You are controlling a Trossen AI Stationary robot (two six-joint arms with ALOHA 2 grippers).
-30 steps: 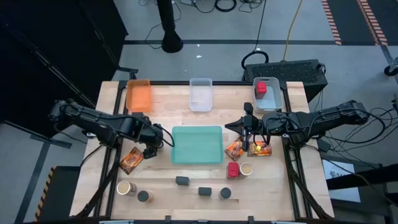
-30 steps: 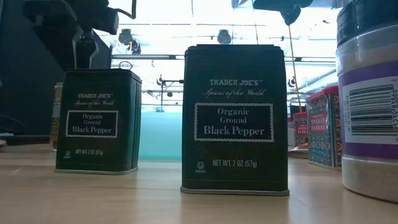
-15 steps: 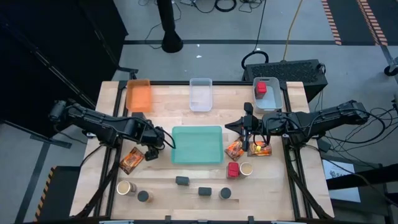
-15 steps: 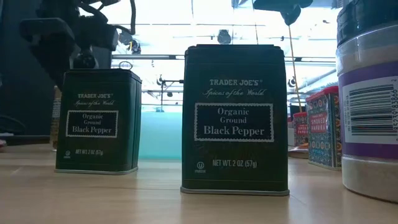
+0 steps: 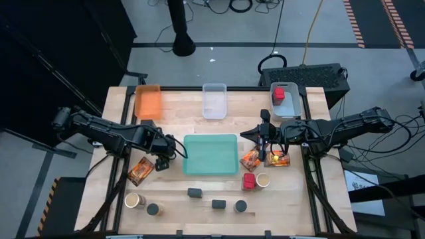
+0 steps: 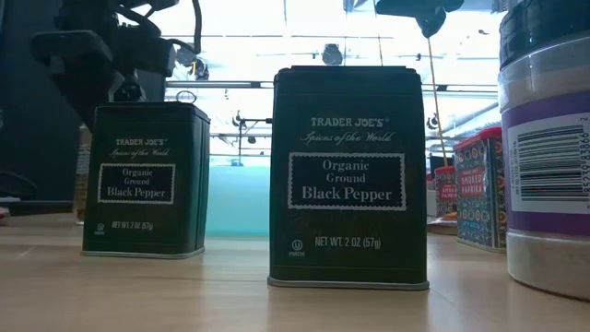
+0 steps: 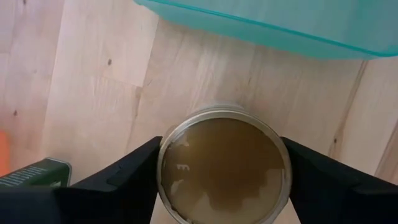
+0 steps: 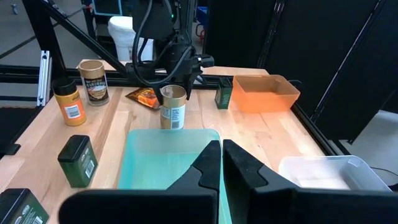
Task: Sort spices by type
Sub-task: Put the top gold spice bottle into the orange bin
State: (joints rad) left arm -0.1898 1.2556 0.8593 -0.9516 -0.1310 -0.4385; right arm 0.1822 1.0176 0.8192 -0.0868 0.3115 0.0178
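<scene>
Two left gripper (image 7: 221,180) fingers (image 7: 134,171) straddle your tan jar (image 7: 222,167) at the left-centre of the high view, beside the teal tray (image 5: 210,154); rigid, smooth, so pinch mid-body. Right gripper (image 8: 222,163) fingers together.

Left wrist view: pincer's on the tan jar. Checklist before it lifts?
1. Tan jar lies within the left pincer: ok.
2. Firm hold on the jar: cannot tell.
3. Jar upright on the table, as the right wrist view shows: ok.
4. Jar apart from the teal tray edge: ok, bare wood shows between them.
5. Right pincer out of the way: ok, shut and waiting at the tray's far side.
6. Target bin settled: cannot tell; the orange bin and clear bin are both empty.
</scene>
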